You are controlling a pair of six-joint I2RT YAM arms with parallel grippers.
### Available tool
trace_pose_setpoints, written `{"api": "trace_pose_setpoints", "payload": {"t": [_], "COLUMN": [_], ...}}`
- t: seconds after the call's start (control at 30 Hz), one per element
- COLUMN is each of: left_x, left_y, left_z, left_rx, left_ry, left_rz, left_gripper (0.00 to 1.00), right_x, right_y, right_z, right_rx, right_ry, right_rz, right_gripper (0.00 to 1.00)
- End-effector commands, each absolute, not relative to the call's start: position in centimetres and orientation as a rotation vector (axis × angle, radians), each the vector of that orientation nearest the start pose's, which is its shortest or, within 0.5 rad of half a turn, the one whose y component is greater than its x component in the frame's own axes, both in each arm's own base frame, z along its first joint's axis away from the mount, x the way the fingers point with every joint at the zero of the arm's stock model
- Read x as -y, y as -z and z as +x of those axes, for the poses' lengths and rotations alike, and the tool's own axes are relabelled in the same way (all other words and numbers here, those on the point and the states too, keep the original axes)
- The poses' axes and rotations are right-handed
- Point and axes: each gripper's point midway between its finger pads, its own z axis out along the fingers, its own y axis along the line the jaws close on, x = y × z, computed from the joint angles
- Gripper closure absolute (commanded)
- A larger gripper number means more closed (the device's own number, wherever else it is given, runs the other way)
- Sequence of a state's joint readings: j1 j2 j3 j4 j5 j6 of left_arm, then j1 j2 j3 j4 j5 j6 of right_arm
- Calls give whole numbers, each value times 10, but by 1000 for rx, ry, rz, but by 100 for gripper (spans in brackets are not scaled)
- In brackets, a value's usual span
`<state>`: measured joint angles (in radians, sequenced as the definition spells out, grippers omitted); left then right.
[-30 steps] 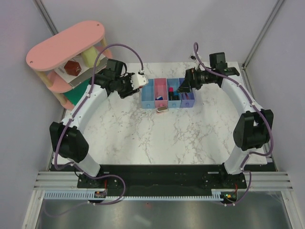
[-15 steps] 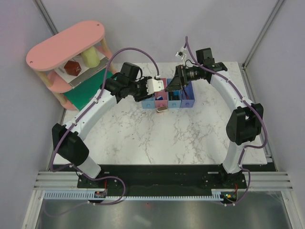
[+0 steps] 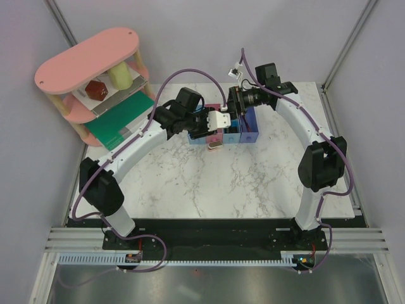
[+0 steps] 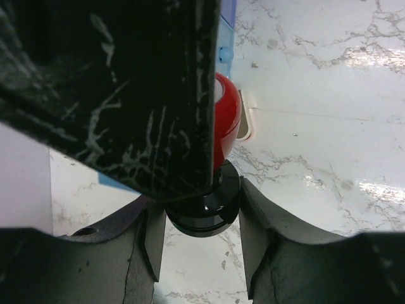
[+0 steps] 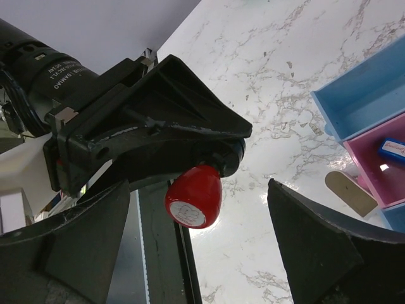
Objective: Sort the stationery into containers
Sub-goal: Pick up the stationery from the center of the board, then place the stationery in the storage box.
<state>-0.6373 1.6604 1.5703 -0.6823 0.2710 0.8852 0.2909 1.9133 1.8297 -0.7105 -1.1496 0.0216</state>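
My left gripper [image 3: 223,120] hangs over the row of bins [image 3: 252,133] and is shut on a black piece with a round red cap [image 5: 195,195]. Its black base [image 4: 201,212] sits between my left fingers. My right gripper [image 3: 233,109] meets it from the right. Its jaws are open, one on each side of the red cap [image 4: 226,117] and not touching it. A beige stapler-like block [image 3: 214,145] lies on the table in front of the bins and also shows in the right wrist view [image 5: 350,192]. A small blue piece [image 5: 392,149] lies in the pink bin [image 5: 373,166].
A pink oval tiered shelf [image 3: 88,60] stands at the back left with a green board [image 3: 117,120] beside it. The light blue bin [image 5: 361,101] has a bare floor. The marble table [image 3: 209,183] runs toward the arm bases. Cables loop over both arms.
Both arms have swung toward each other over the bins. My left gripper moved right and my right gripper moved left, until they met.
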Motion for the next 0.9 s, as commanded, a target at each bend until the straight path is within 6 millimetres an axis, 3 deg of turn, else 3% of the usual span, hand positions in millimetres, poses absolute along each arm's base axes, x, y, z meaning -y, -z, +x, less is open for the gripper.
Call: {"api": "trace_pose_setpoints", "payload": {"t": [0.0, 0.3, 0.53, 0.77, 0.87], "left_x": [289, 289, 290, 290, 288], "left_y": [-235, -242, -242, -233, -225], "left_z": [371, 382, 381, 380, 380], "left_rx": [-1575, -1577, -1578, -1595, -1609], "left_ry": [151, 108, 121, 125, 117], "left_rz": [1618, 1578, 1571, 1584, 1595], "left_gripper": [83, 83, 83, 83, 82], "right_x": [-278, -276, -278, -281, -282], "right_y": [-287, -274, -267, -272, -271], "right_z": [365, 363, 364, 366, 365], "right_rx": [-1973, -2021, -2039, -2026, -2027], "right_ry": [-1460, -1419, -1423, -1411, -1413], "right_rz": [-880, -861, -858, -868, -871], "right_gripper": [4, 11, 22, 31, 39]}}
